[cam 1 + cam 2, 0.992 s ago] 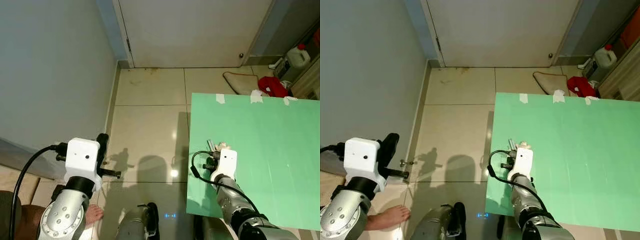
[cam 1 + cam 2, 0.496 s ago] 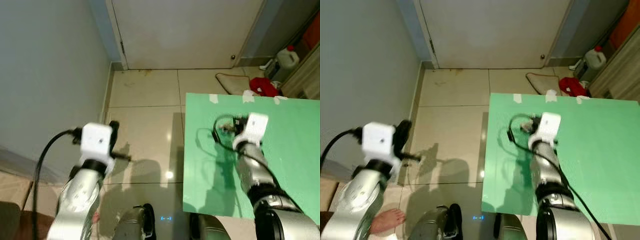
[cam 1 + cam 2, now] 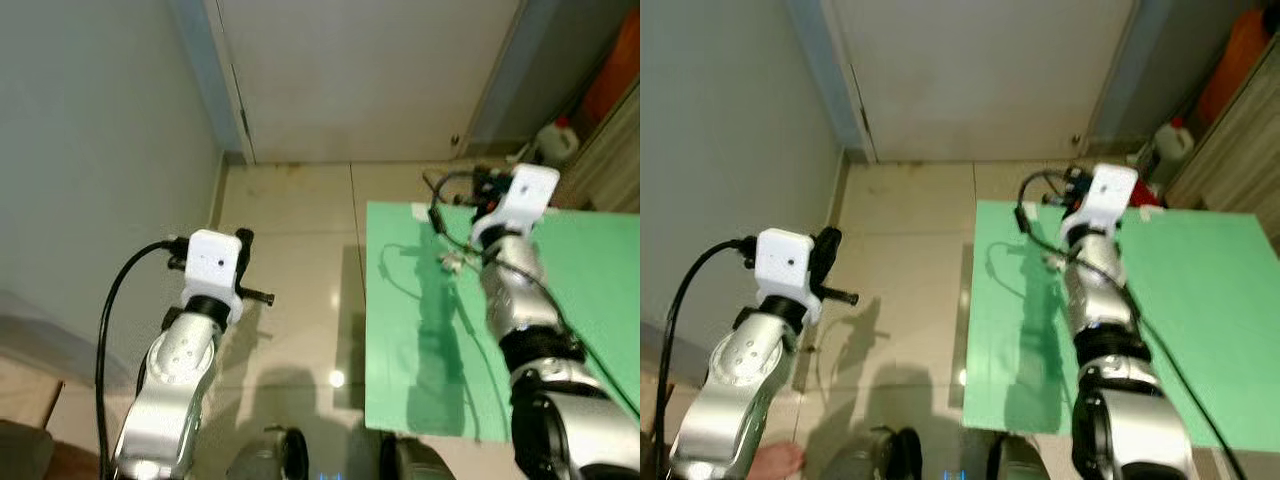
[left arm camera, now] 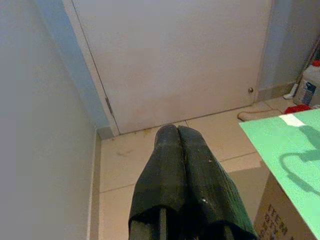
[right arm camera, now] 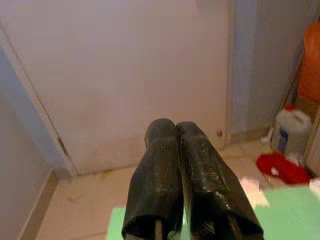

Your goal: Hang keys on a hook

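Both grippers are pressed closed and empty, the right gripper (image 5: 177, 130) raised over the far left corner of the green table (image 3: 560, 330), the left gripper (image 4: 175, 135) over floor tiles (image 3: 290, 240); keys in view beside the right forearm, hook unseen, so finding it seemingly comes next.

The only print that can be made out is on the brown cardboard box (image 4: 292, 215) under the green sheet, just beside the left gripper's closed black fingers (image 4: 177, 165) in the left wrist view: dark capitals along its side that seem to begin "ITEM", the rest too small and slanted to read.
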You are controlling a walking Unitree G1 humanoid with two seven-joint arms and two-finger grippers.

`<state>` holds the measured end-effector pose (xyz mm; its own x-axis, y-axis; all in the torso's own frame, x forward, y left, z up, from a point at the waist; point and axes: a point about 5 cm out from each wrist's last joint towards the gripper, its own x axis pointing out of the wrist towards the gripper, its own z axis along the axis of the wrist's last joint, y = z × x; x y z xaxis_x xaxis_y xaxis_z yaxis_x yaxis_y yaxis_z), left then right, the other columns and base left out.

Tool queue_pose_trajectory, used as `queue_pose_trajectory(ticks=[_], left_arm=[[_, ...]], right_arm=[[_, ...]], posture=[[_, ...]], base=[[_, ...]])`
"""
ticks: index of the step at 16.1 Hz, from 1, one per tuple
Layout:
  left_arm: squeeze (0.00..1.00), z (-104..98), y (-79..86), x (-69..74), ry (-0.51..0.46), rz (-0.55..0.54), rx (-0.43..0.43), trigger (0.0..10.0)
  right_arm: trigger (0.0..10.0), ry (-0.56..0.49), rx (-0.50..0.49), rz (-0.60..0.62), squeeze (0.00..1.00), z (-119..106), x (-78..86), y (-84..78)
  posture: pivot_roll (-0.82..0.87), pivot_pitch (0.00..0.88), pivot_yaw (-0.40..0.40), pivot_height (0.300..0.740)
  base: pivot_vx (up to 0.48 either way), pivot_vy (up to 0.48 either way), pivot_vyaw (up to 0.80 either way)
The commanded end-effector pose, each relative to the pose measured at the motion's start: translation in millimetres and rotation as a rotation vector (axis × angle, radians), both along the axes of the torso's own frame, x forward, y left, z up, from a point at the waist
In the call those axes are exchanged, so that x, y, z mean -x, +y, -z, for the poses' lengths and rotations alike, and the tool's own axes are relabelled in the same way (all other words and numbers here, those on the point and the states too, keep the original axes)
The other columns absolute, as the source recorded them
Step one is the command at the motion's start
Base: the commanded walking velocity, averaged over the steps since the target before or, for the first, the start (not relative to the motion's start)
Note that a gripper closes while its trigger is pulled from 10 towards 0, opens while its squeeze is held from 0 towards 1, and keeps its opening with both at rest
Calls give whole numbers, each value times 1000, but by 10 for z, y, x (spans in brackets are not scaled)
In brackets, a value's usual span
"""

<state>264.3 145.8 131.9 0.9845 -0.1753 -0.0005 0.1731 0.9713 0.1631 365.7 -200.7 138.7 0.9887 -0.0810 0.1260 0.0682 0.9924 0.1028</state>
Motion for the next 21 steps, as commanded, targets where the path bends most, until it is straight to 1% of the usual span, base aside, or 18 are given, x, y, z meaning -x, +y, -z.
queue_pose_trajectory(ticks=[1,2,3,4,6,8,9,10,12,14,18,21], left_arm=[[0,8,12,-25,-4,5,-21,10000],[0,19,16,-42,-1,7,-30,10000],[0,24,28,-47,-1,5,-35,10000],[0,33,61,-58,-3,4,-41,10000],[0,44,123,-78,-7,1,-39,10000],[0,54,156,-89,-9,-1,-35,10000],[0,62,145,-81,-5,6,-30,10000],[0,74,121,-59,-2,20,-38,10000],[0,83,113,-37,-1,19,-26,10000],[0,102,116,-23,15,6,26,10000],[0,95,127,-61,12,-11,27,10000],[0,63,118,-101,-13,-7,41,10000]], right_arm=[[10000,53,12,-16,455,117,31,43],[10000,65,-2,-12,1000,194,72,61],[10000,70,-4,-11,1000,235,97,78],[10000,90,-3,0,1000,330,160,105],[10000,109,13,-7,1000,411,228,134],[10000,122,2,-16,1000,458,269,147],[10000,131,20,-23,208,488,290,163],[10000,150,56,-29,0,545,332,194],[10000,173,56,-42,0,605,370,245],[10000,195,43,-44,0,657,408,247],[10000,200,44,-52,0,658,427,265],[10000,200,86,-46,0,653,435,266]], posture=[[-45,53,57,740],[-50,51,62,740],[-49,48,63,740],[-53,44,69,740],[-64,41,79,740],[-64,41,79,740],[-66,41,85,740],[-68,43,88,740],[-64,50,88,740],[-59,58,87,740],[-62,55,82,740],[-71,51,85,740]], base=[[0,0,0],[0,0,0],[0,0,0],[0,0,0],[0,0,0],[0,0,0],[0,0,0],[0,0,0],[0,0,0],[0,0,0],[-187,0,0],[0,0,0]])
